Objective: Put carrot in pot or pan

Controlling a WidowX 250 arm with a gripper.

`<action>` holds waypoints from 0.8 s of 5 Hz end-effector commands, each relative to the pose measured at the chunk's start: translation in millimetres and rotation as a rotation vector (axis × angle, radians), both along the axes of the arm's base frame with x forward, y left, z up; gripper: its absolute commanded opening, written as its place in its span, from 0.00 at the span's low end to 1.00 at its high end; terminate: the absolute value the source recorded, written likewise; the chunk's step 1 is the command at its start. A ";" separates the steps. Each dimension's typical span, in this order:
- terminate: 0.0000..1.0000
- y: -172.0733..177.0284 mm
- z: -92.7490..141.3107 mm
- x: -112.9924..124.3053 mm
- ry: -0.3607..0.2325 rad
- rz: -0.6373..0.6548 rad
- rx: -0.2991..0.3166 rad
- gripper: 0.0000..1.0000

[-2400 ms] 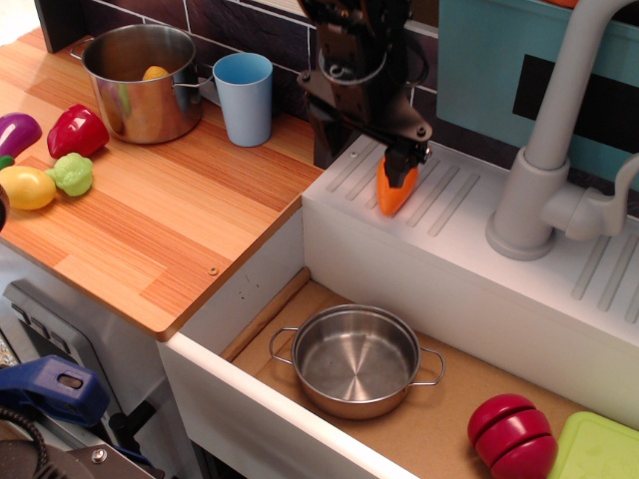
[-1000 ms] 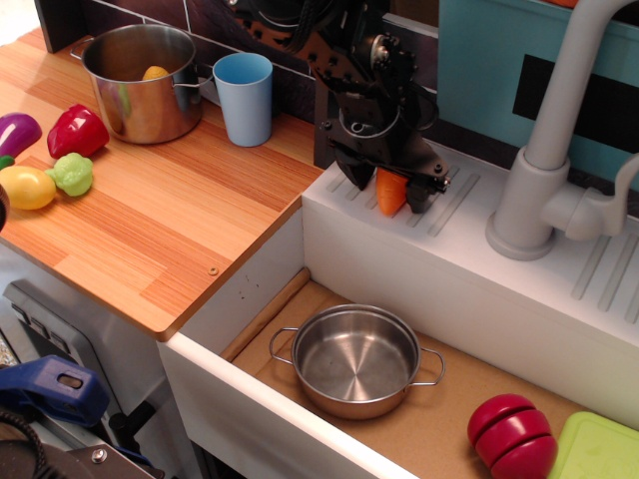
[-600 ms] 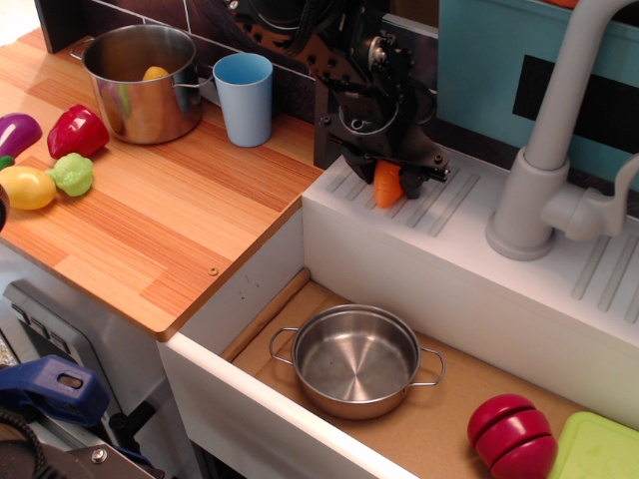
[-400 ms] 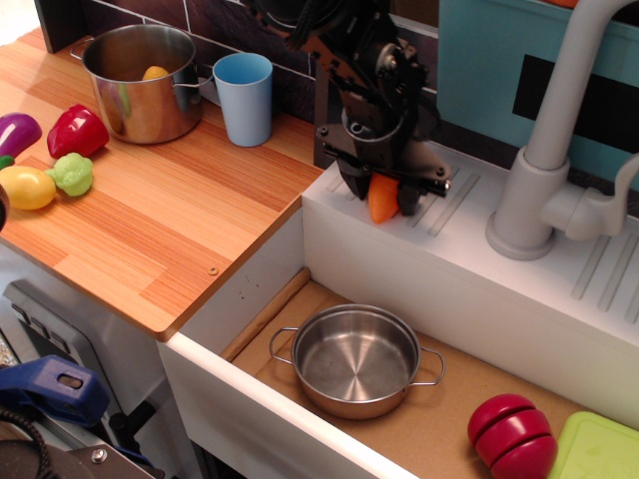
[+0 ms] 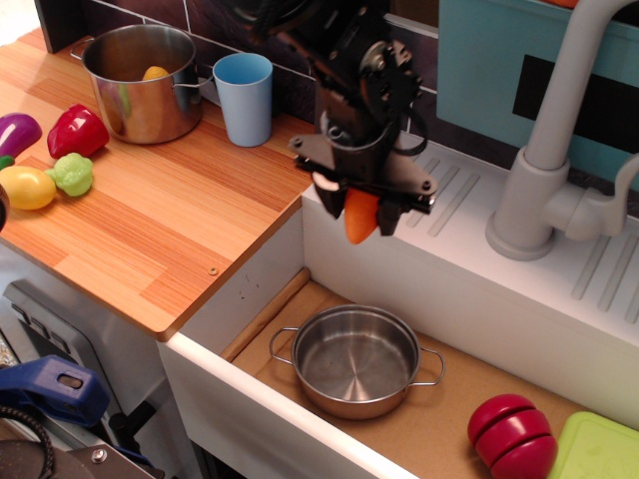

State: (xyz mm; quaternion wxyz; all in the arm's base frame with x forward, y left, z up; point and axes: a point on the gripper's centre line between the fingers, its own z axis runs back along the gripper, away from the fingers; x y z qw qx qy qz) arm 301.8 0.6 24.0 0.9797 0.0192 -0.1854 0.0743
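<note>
My black gripper (image 5: 361,207) is shut on the small orange carrot (image 5: 359,217), which hangs point down between the fingers over the front edge of the white drainboard. The shallow steel pan (image 5: 356,360) with two wire loop handles sits empty in the sink basin, below the carrot and well apart from it.
A taller steel pot (image 5: 143,80) with a yellow item inside and a blue cup (image 5: 244,97) stand at the back of the wooden counter. Toy vegetables (image 5: 50,160) lie at the left. A grey faucet (image 5: 544,165) rises at the right. A red toy (image 5: 512,434) and a green board (image 5: 597,448) lie in the basin.
The gripper has carried the carrot from over the ridged drainboard forward and left to its front edge, toward the basin. The pan has not moved.
</note>
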 end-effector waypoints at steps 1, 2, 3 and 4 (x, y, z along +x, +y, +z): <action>0.00 -6.4 6.8 -10.5 -0.027 0.006 -0.020 0.00; 0.00 -9.8 3.4 -14.0 -0.059 0.005 -0.039 1.00; 0.00 -9.8 3.4 -14.0 -0.059 0.005 -0.039 1.00; 1.00 -9.8 3.4 -14.0 -0.059 0.005 -0.039 1.00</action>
